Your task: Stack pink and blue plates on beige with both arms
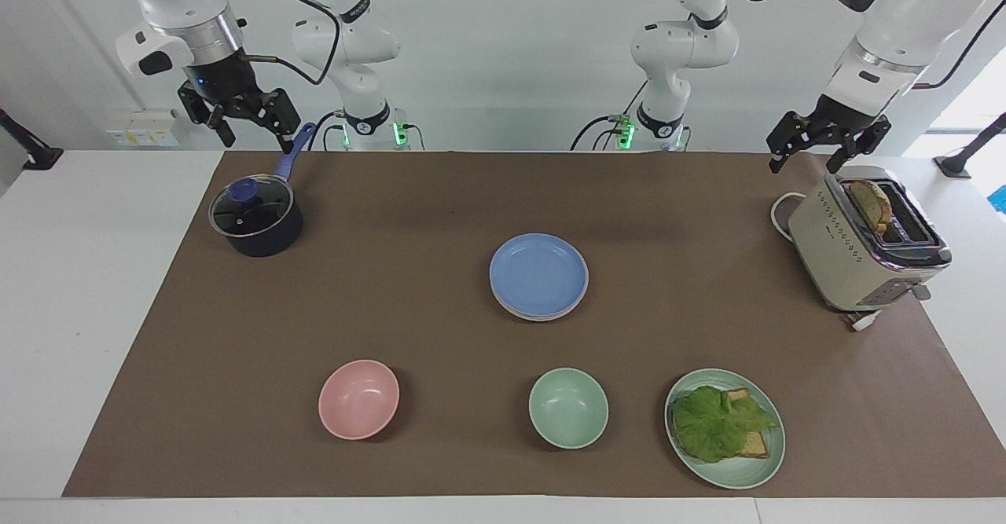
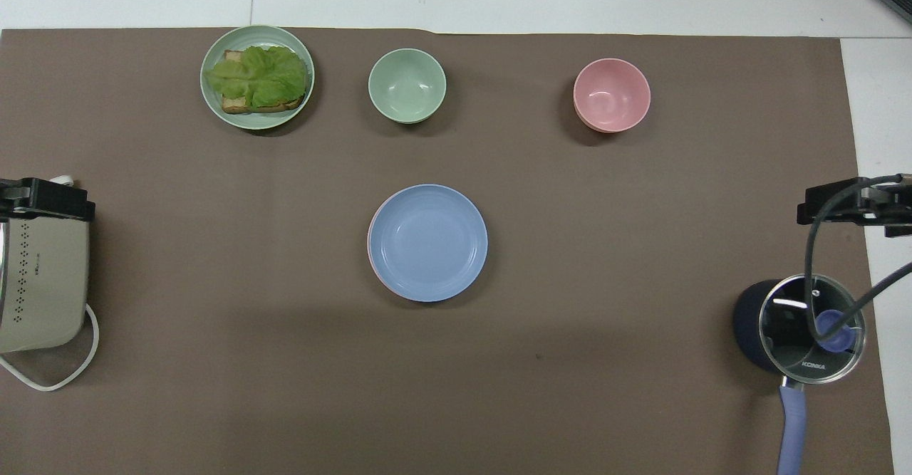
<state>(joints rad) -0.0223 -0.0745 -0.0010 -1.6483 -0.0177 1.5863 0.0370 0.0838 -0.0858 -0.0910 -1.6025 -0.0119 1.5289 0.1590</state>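
The blue plate (image 1: 538, 274) (image 2: 427, 242) lies in the middle of the brown mat. It rests on the pink plate (image 2: 370, 251), which shows only as a thin rim. The beige plate is hidden in both views. My right gripper (image 1: 253, 141) (image 2: 851, 206) hangs open and empty near the mat's side edge, beyond the pot as seen from the robots. Above the toaster's end farthest from the robots, my left gripper (image 1: 803, 167) (image 2: 44, 200) waits, open and empty. Both grippers are well away from the plates.
A dark pot with a glass lid (image 1: 255, 218) stands at the right arm's end. A beige toaster (image 1: 860, 245) holding bread stands at the left arm's end. Farther from the robots than the plates are a pink bowl (image 1: 358, 398), a green bowl (image 1: 567, 408) and a green plate (image 1: 747, 477) with lettuce and toast.
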